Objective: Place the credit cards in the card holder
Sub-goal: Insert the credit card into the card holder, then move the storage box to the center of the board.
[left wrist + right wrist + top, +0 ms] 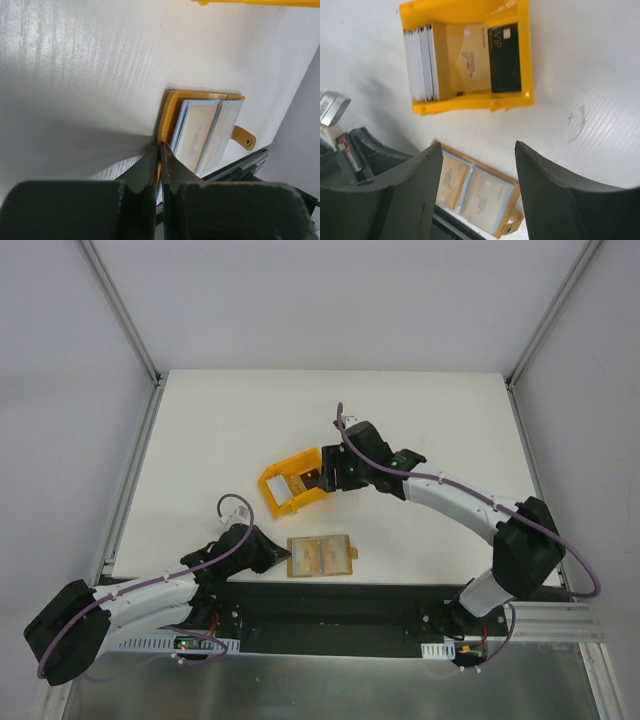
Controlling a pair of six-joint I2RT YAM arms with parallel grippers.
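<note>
The card holder (pixel 320 555) lies open near the table's front edge, a tan card behind each pale pocket. In the left wrist view the card holder (pixel 200 130) shows its snap tab (pixel 245 139) at the right. My left gripper (pixel 160 146) is shut on the holder's orange left edge; from above the left gripper (pixel 277 556) sits at that edge. More credit cards lie in the yellow bin (pixel 522 75): a pale stack (pixel 422 60), a tan card (pixel 467 57) and a dark card (pixel 505 57). My right gripper (pixel 479 150) hangs open and empty over the bin's right end (pixel 325 477).
The yellow bin (pixel 272 485) sits tilted mid-table, behind the card holder (pixel 475 192). White table runs to metal frame posts at the back corners. The arms' black base rail lies just in front of the holder.
</note>
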